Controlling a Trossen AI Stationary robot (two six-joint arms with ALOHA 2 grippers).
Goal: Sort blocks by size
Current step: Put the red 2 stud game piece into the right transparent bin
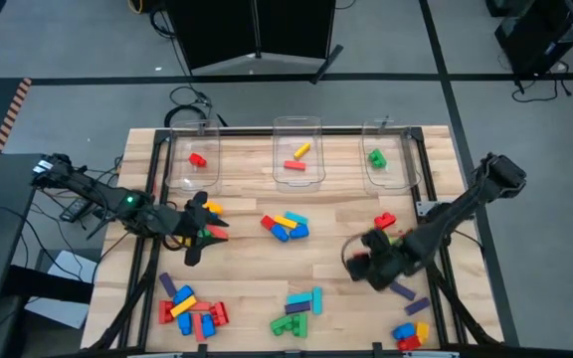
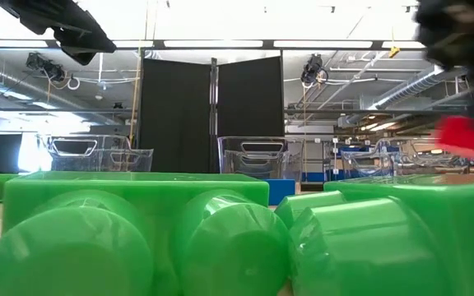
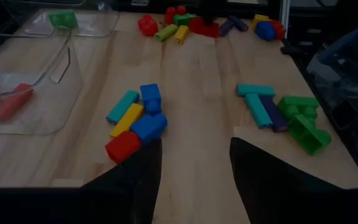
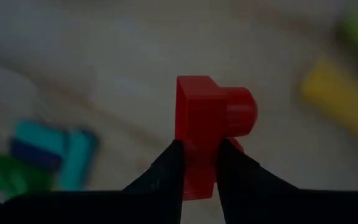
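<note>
- Green blocks (image 2: 138, 238): pressed close against the low view's lens, studs facing it; no lettering or brand mark readable on any block or bin.
- Red block (image 4: 201, 134): pinched between the fingers of the right end effector (image 4: 197, 165), one stud pointing sideways; this end effector (image 1: 371, 261) sits over the counter's right half.
- Left end effector (image 3: 194, 168): fingers parted halfway, nothing between them, above bare wood at the counter's left (image 1: 195, 231).
- Counter (image 1: 247, 264): pale wood, dark rails along its sides; open wood lies between the middle cluster and the front clusters.
- Three clear bins along the far edge: left bin (image 1: 193, 159) holds one red block, middle bin (image 1: 298, 154) a yellow and a red, right bin (image 1: 386, 159) one green.
- Loose blocks: blue, yellow, red and cyan cluster (image 1: 286, 227) at mid-counter; mixed heap (image 1: 189, 308) front left; green and cyan group (image 1: 298, 310) front middle; blue, yellow and red pile (image 1: 412, 333) at the front right edge.
</note>
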